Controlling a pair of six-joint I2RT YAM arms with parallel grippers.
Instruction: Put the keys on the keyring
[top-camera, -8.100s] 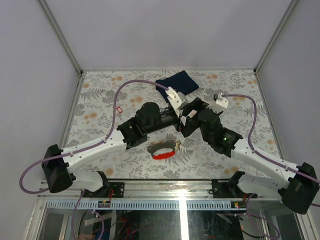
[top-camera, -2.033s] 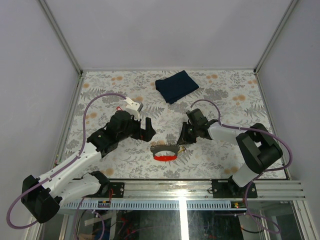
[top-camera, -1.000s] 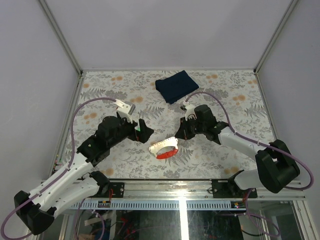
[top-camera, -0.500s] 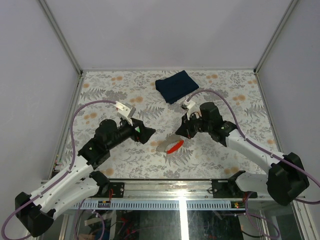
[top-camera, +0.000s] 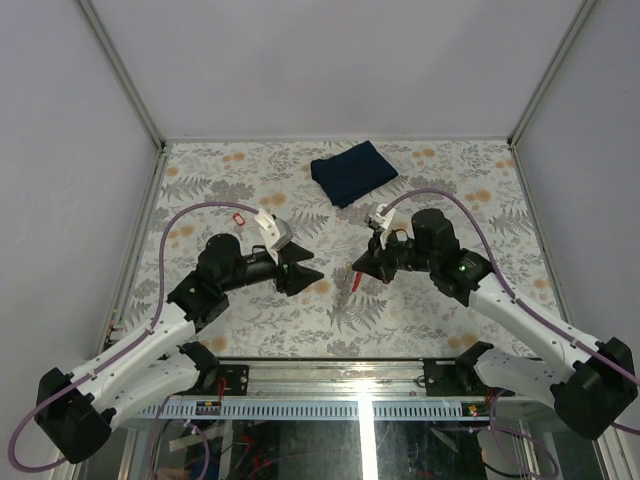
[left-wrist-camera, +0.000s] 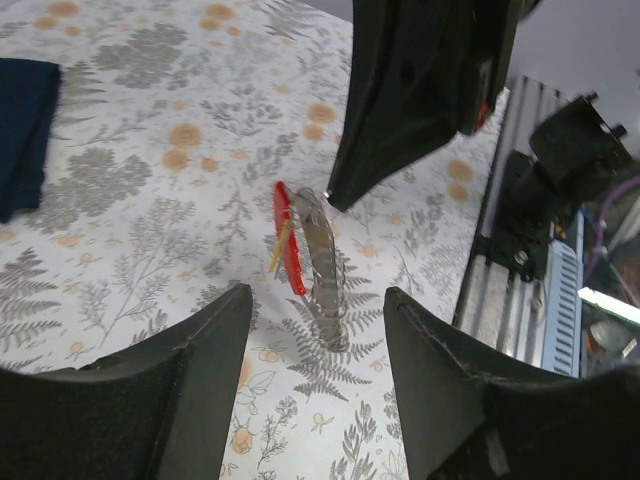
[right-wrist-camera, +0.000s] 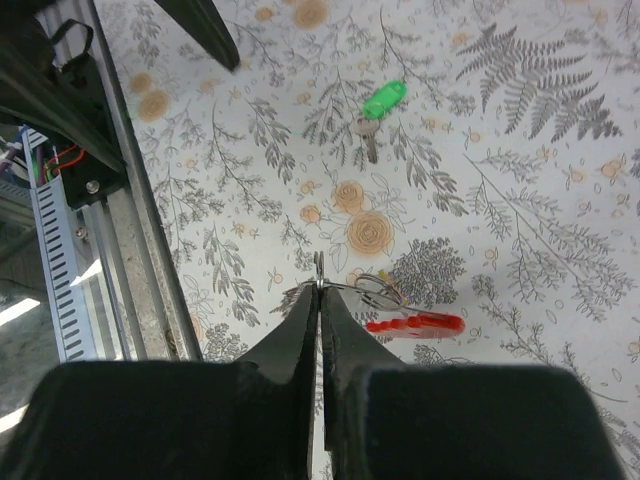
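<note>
Pinched tight on the thin wire of the keyring (left-wrist-camera: 322, 265), right pincer (right-wrist-camera: 320, 290), holding it over mid-worktop (top-camera: 450, 180), red tag (left-wrist-camera: 290, 250) dangling. At 9 o'clock, left pincer (top-camera: 303, 273), spread and empty. Green key (right-wrist-camera: 382, 100) flat at 12 o'clock in the right wrist view. Likely light and slippery; best taken by the plastic head.

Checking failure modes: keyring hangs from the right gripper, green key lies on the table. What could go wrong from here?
1. The right gripper pinches the keyring by a thin edge; it could slip or swing.
2. The green key lies flat on the table; the open left gripper may fumble it.
</note>
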